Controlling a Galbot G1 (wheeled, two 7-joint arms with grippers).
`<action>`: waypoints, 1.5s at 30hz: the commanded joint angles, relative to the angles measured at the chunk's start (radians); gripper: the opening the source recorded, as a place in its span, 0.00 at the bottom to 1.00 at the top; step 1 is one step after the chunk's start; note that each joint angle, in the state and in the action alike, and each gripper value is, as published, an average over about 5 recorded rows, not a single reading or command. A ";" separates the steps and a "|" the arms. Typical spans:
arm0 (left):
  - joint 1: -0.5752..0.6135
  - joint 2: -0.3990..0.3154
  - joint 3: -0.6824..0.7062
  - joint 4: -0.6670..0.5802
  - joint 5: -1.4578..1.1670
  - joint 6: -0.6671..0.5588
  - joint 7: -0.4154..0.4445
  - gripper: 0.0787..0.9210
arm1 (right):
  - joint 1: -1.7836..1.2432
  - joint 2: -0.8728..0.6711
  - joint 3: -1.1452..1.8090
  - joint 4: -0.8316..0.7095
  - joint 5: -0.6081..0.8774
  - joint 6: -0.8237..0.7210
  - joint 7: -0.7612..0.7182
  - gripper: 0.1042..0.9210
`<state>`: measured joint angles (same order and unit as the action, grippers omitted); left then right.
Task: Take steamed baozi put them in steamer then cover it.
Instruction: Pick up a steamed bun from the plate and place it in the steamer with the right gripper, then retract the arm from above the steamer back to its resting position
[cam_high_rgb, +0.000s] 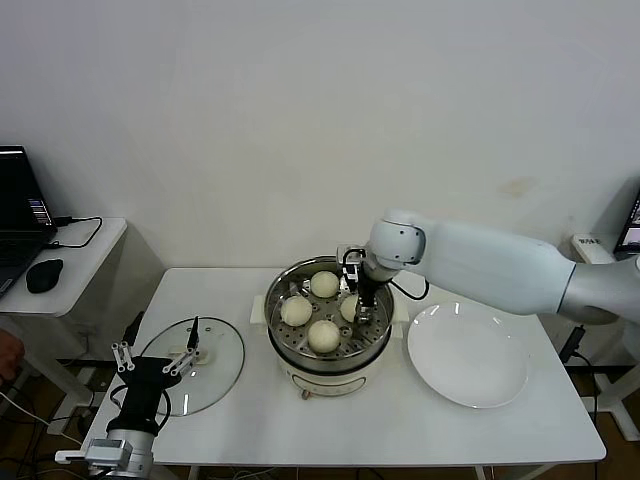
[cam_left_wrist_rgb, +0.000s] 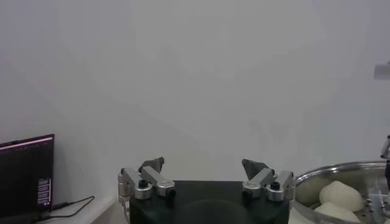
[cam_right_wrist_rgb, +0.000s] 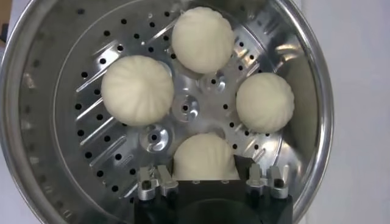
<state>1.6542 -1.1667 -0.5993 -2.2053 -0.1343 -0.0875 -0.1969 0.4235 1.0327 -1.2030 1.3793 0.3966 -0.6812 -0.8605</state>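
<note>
1. The right gripper (cam_high_rgb: 360, 303) is seen lowered inside the steamer (cam_high_rgb: 372, 344), over the bun (cam_right_wrist_rgb: 205, 157) nearest the plate; in the right wrist view that bun lies between the two fingers (cam_right_wrist_rgb: 156, 183), its lower part hidden by the gripper body. The fingers appear spread to either side of it, but whether they touch it cannot be told.
2. Four buns (cam_high_rgb: 323, 335) are counted on the perforated tray (cam_right_wrist_rgb: 109, 149), apart from one another.
3. The steamer's far rim is cut off in the right wrist view.
4. The lid (cam_high_rgb: 222, 365) lies flat on the table (cam_high_rgb: 350, 430) to the steamer's left, partly covered by the left gripper (cam_high_rgb: 155, 362), which hangs wide open with nothing held.
5. The plate (cam_high_rgb: 468, 355) stands bare just right of the steamer; free table remains along the near edge.
</note>
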 joint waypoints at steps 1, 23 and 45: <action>-0.005 0.004 0.002 0.005 0.000 0.002 0.001 0.88 | 0.079 -0.053 0.009 0.058 0.020 -0.007 -0.016 0.85; -0.044 0.012 0.013 0.102 -0.007 -0.012 -0.016 0.88 | -0.983 -0.741 1.078 0.644 0.251 0.381 0.786 0.88; -0.156 0.025 0.008 0.346 0.886 -0.070 -0.106 0.88 | -1.926 0.300 2.325 0.469 -0.094 0.986 0.670 0.88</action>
<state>1.5408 -1.1463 -0.5594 -1.9899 0.1659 -0.1091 -0.2654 -1.0382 1.0000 0.4972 1.8657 0.3311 0.1022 -0.1834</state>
